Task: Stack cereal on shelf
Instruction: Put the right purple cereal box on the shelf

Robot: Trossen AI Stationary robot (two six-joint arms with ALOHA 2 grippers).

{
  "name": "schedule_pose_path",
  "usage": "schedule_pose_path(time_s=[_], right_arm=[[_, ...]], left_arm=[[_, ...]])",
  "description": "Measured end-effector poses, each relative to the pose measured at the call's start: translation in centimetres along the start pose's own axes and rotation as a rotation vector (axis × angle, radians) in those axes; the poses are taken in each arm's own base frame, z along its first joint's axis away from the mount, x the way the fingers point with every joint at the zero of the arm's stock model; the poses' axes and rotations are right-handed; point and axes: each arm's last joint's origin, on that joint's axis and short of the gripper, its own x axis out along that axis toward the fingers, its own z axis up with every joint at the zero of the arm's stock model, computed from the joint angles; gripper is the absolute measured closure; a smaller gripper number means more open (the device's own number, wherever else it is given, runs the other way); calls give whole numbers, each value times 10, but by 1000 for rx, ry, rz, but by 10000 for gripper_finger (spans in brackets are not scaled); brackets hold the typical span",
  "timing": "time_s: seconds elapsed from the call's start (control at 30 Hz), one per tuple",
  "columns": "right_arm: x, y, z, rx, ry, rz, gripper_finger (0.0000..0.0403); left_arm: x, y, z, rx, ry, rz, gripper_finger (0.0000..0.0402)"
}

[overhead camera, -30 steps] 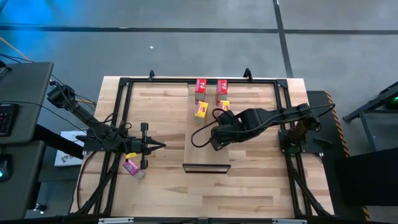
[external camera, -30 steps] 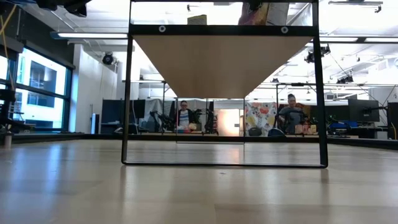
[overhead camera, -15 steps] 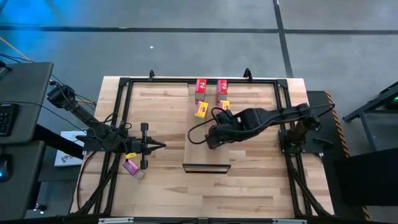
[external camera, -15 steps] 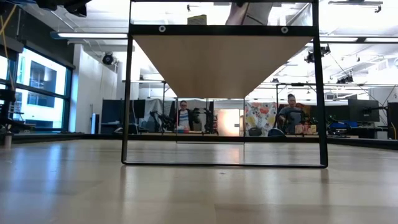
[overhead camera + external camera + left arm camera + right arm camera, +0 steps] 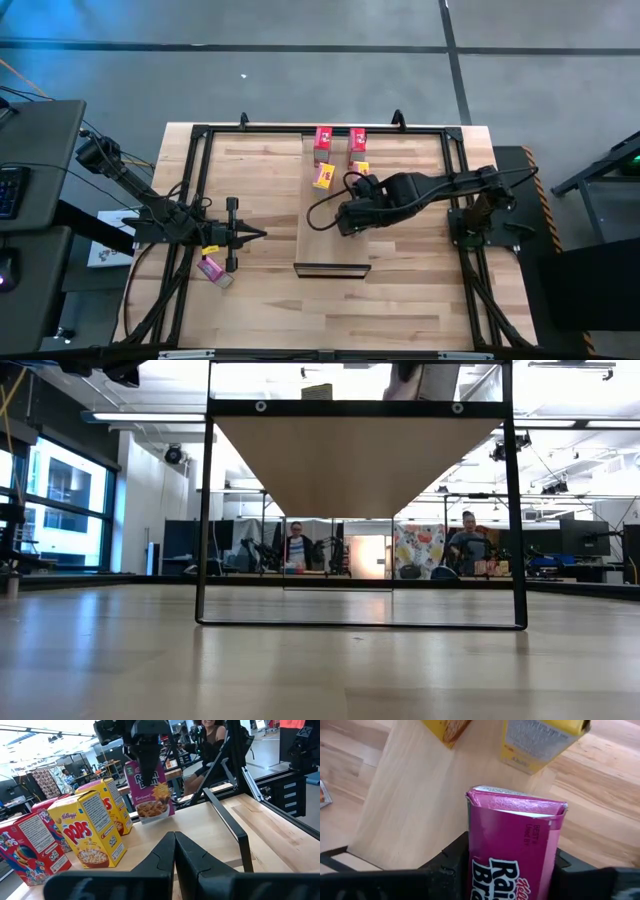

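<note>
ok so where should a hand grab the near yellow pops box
Probably from above, closing on the upper part of the Pops box across its thin depth. It stands upright on the shelf, so its top is free and the broad printed faces are too wide to span.

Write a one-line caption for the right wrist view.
Right gripper holds a pink cereal box above the wooden shelf, near two yellow boxes.

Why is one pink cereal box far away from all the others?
One pink box lies flat on the tabletop beside the left arm, off the shelf. The other boxes stand upright on it; the right gripper holds the other pink box.
</note>
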Motion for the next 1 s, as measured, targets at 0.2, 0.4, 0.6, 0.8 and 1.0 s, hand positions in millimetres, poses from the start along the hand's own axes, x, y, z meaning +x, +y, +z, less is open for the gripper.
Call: schedule_pose_path(time_s=[0.2, 0.4, 0.6, 0.8, 1.0], right_arm=[[0, 0, 0, -5, -10, -3, 269], [0, 0, 0, 9, -7, -5, 269], [0, -1, 0, 1, -9, -11, 269], [0, -1, 0, -30, -8, -13, 264], [0, -2, 0, -40, -14, -24, 198]], left_arm=[[0, 0, 0, 0, 0, 0, 401], [0, 0, 0, 0, 0, 0, 401], [0, 0, 0, 0, 0, 0, 401], [0, 0, 0, 0, 0, 0, 402], [0, 0, 0, 0, 0, 0, 402]])
